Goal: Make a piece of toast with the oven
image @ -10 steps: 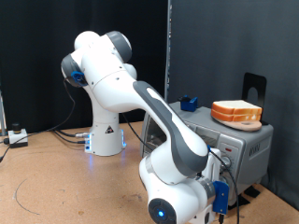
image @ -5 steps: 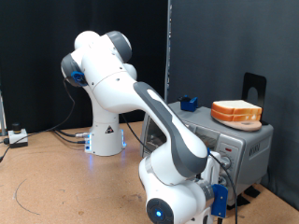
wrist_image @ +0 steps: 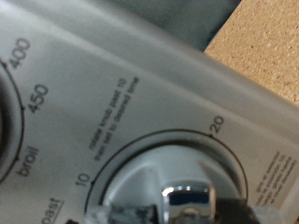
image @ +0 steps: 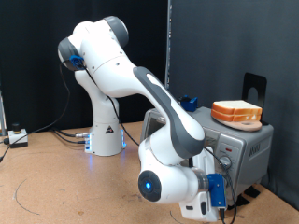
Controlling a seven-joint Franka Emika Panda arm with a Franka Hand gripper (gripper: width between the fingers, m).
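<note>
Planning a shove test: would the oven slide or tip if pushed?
The oven looks boxy and low, so tipping seems unlikely. Its metal body probably makes it heavy; it may slide. The bread stack on top could shift.

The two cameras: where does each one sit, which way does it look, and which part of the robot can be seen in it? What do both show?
Exterior view: off the arm, beside the table, looking across at the oven with the stack of bread on top; the whole white arm shows, its hand low in front of the oven.
Wrist view: on the hand, close against the oven's dial panel and timer knob; the pincer is blurred at the edge.
Shared: the oven's knob panel.
</note>
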